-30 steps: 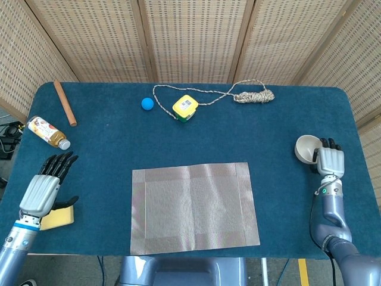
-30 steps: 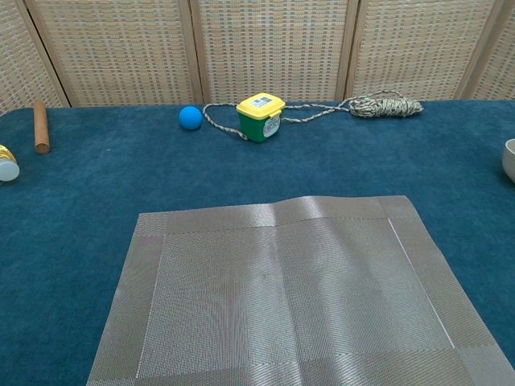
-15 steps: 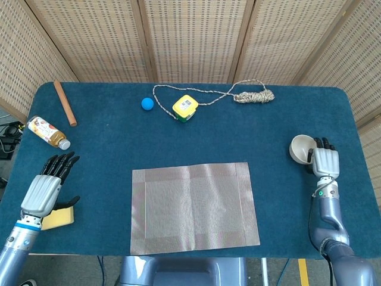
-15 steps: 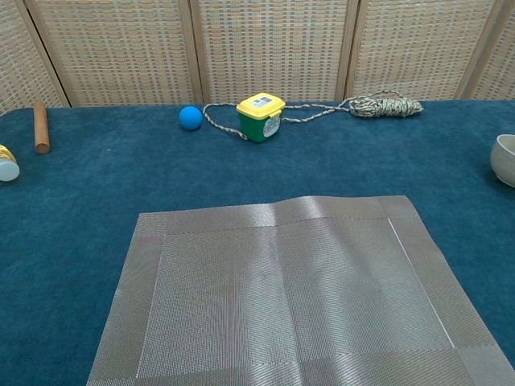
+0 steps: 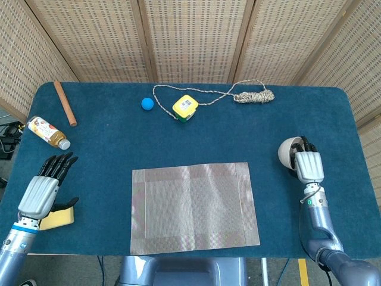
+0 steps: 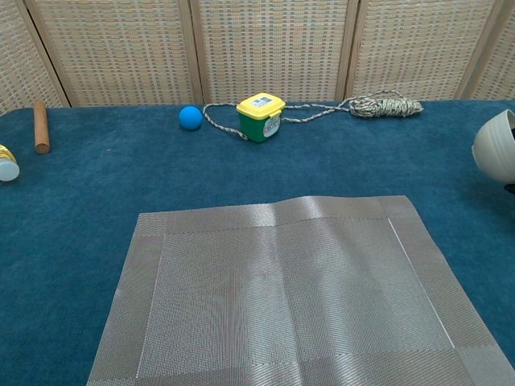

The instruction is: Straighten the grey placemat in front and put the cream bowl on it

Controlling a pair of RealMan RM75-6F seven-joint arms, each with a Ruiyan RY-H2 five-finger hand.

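The grey placemat [image 5: 194,207] [image 6: 294,293] lies flat and square at the table's front middle. My right hand [image 5: 308,165] holds the cream bowl [image 5: 287,152] [image 6: 495,145] off the table to the right of the mat, tipped on its side so its rounded underside faces left. My left hand [image 5: 43,189] hovers at the front left with its fingers stretched out and nothing in it, right over a yellow sponge [image 5: 58,218]. The chest view shows only the bowl at its right edge, not the hands.
Along the back lie a wooden stick [image 5: 65,103], a blue ball [image 5: 147,103], a yellow-lidded green box [image 5: 184,108] and a coiled rope [image 5: 254,95]. A small bottle [image 5: 47,131] lies at the left edge.
My right hand has carried the bowl leftward toward the mat and tipped it onto its side. The left hand and the mat have stayed put.
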